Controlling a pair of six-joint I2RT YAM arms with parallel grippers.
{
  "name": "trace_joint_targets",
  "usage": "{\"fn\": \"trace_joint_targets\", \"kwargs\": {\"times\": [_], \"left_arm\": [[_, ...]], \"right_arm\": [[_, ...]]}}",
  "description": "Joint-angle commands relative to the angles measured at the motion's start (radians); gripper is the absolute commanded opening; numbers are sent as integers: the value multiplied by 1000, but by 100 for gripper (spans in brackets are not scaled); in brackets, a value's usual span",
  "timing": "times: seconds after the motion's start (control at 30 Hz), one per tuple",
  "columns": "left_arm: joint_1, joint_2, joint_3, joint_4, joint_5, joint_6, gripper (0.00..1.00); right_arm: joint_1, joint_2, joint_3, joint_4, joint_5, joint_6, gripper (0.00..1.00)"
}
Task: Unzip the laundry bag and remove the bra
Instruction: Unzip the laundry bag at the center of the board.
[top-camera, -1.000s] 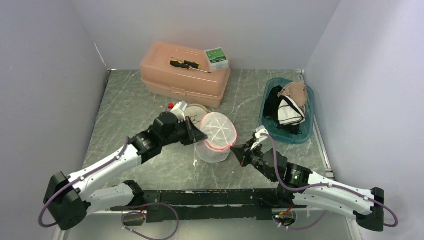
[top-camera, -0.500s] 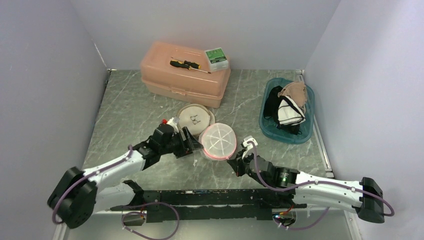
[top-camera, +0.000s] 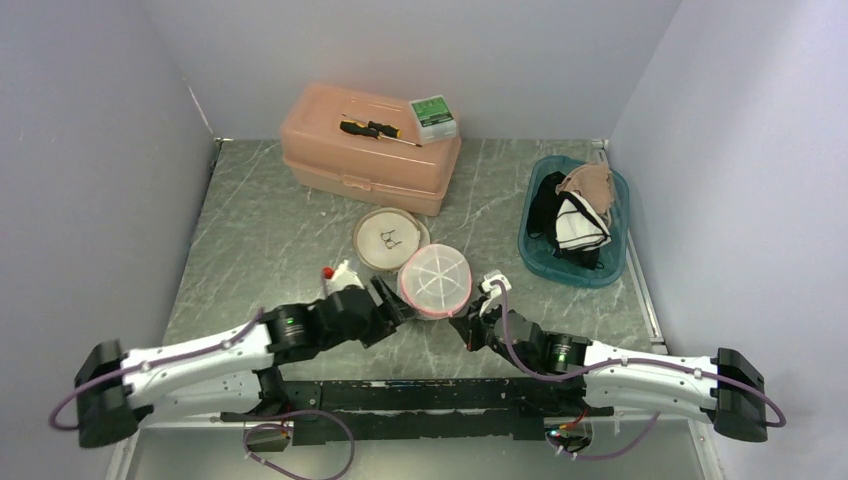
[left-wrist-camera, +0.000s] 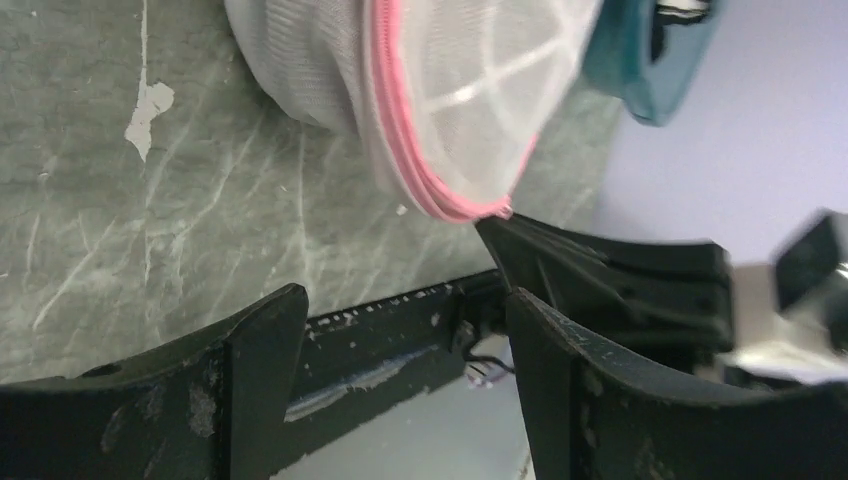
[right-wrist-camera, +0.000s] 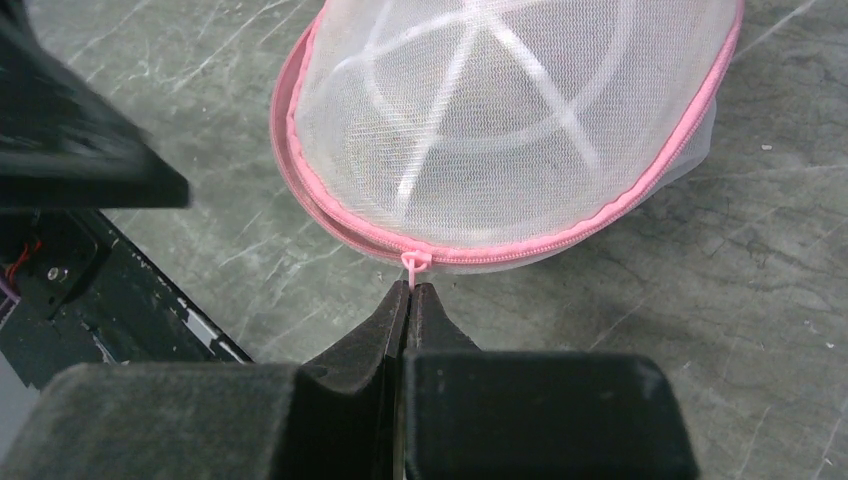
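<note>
Right gripper (right-wrist-camera: 410, 292) pinched shut on zip pull (right-wrist-camera: 414, 264) of bag (right-wrist-camera: 500, 120), frame centre. Left gripper (left-wrist-camera: 405, 300) fingers wide, clear of bag, lower frame.

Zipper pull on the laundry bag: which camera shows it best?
Right wrist: the pink zipper pull sits centred and sharp, at the tips of the shut right gripper. Left wrist shows only the pink zipper track; in the top view it is too small to tell.

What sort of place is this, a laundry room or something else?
Probably a robot test bench, not a home: a left arm and right arm are bolted to a table boxed in by plain walls, with staged props, a mesh laundry bag, a pink toolbox.
</note>
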Motion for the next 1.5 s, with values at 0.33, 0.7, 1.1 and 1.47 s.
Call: {"fn": "trace_joint_targets", "kwargs": {"times": [0.33, 0.7, 1.1, 1.47], "left_arm": [[-49, 373, 179, 140, -188, -67, 76], [5, 423, 180, 166, -142, -45, 41], [61, 307, 134, 137, -79, 11, 3], [281, 298, 183, 187, 324, 337, 3]], "right_arm": [[6, -39, 29, 13, -7, 12, 0], [6, -23, 37, 16, -14, 5, 0], [-80, 28, 58, -128, 78, 117, 0], [-119, -119, 153, -97, -87, -92, 0]]}}
